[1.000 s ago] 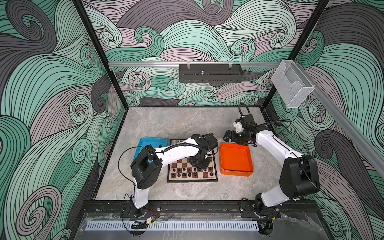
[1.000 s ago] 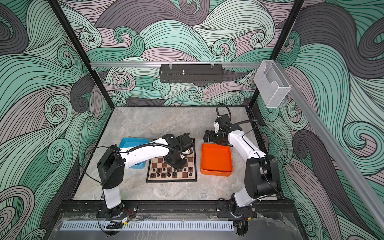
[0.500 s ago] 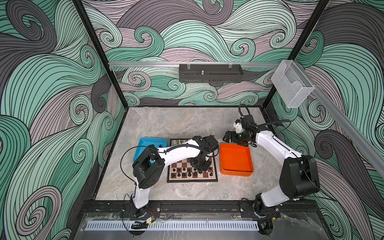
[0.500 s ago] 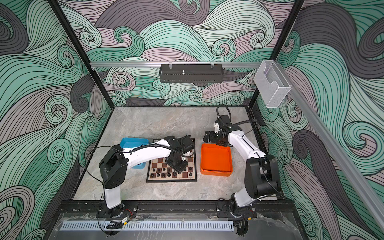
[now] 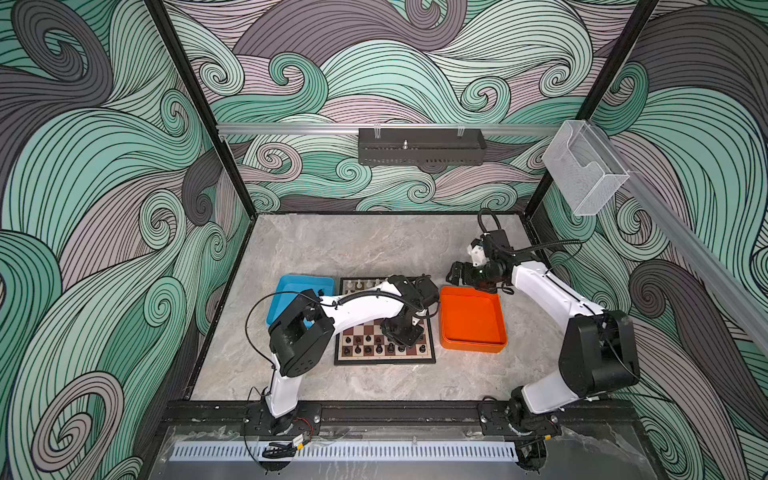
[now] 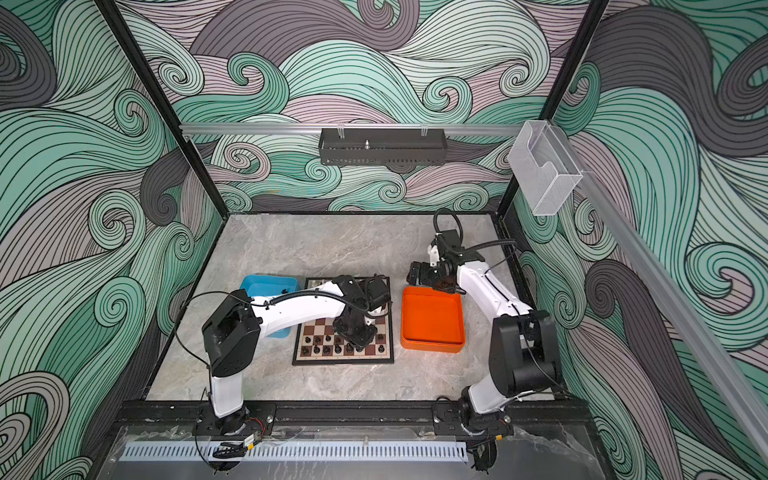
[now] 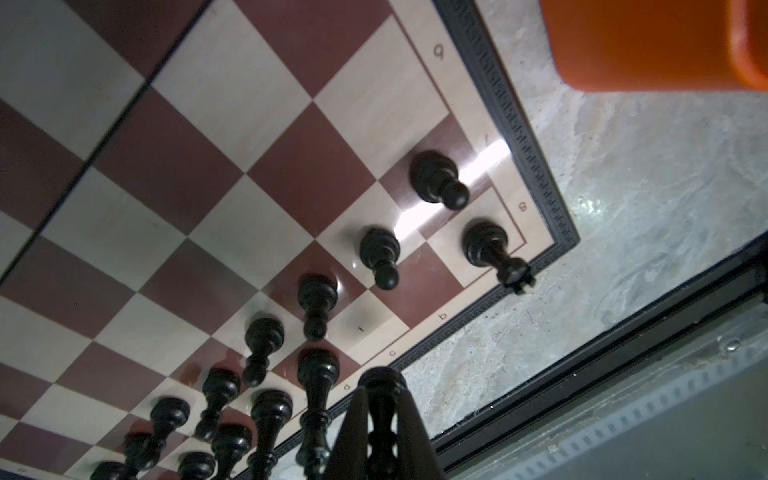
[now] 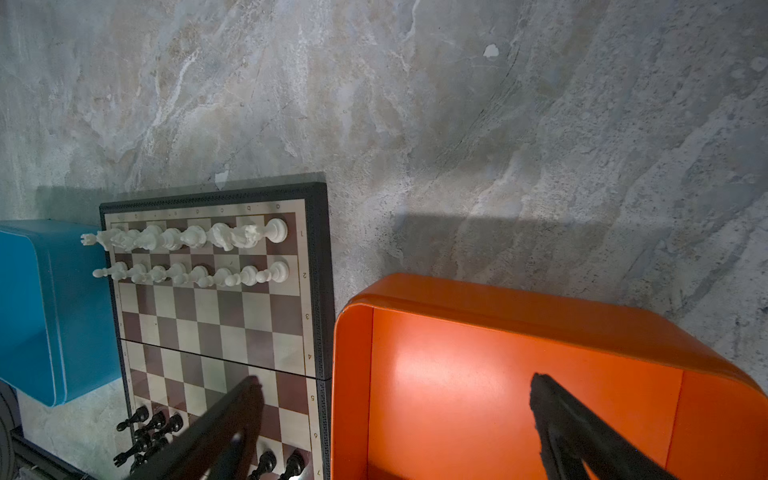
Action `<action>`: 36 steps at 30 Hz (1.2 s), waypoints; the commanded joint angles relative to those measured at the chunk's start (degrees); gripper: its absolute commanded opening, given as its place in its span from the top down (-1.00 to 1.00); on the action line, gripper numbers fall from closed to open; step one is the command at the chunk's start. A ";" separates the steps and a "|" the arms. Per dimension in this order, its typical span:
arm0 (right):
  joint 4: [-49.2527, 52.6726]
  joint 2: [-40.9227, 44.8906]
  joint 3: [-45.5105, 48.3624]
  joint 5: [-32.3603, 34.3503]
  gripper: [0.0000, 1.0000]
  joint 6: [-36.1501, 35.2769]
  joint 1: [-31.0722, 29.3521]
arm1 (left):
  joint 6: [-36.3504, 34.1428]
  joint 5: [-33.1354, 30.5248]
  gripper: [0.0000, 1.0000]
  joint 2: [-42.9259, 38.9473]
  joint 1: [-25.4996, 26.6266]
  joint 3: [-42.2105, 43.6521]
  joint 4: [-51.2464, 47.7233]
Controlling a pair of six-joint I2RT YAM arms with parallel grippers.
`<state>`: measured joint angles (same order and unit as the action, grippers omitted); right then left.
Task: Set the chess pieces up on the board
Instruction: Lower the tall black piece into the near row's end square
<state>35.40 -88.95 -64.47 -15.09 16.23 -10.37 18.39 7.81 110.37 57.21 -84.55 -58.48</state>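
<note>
The board lies mid-table in both top views. Two rows of white chess pieces stand along its far side, and black chess pieces fill much of the two near rows. My left gripper is shut on a tall black piece, held over the board's near edge beside the other black pieces; in a top view the left gripper hangs low over the near rows. My right gripper stands wide open and empty, above the far edge of the orange tray.
The orange tray sits right of the board with nothing showing in it. A blue tray lies left of the board, partly under my left arm. A black frame rail runs along the table's front.
My left gripper has shifted from mid-board toward the near rows, still carrying the black piece. The right arm has not moved.
</note>
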 commanded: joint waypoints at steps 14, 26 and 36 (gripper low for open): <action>0.56 1.30 0.75 -0.29 -1.00 -0.76 0.42 | -0.44 -0.26 0.75 1.78 0.58 0.87 0.82; 0.51 1.11 0.64 -0.38 -1.00 -0.67 0.37 | -0.55 -1.22 0.70 2.18 0.54 0.91 1.10; 0.55 0.97 0.56 -0.53 -1.00 -0.75 0.34 | -0.55 -2.41 0.70 2.83 0.52 0.86 1.18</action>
<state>35.40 -88.92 -64.36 -15.11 16.23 -10.33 18.39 6.59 112.18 57.34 -83.74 -57.10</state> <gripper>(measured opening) 0.998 0.149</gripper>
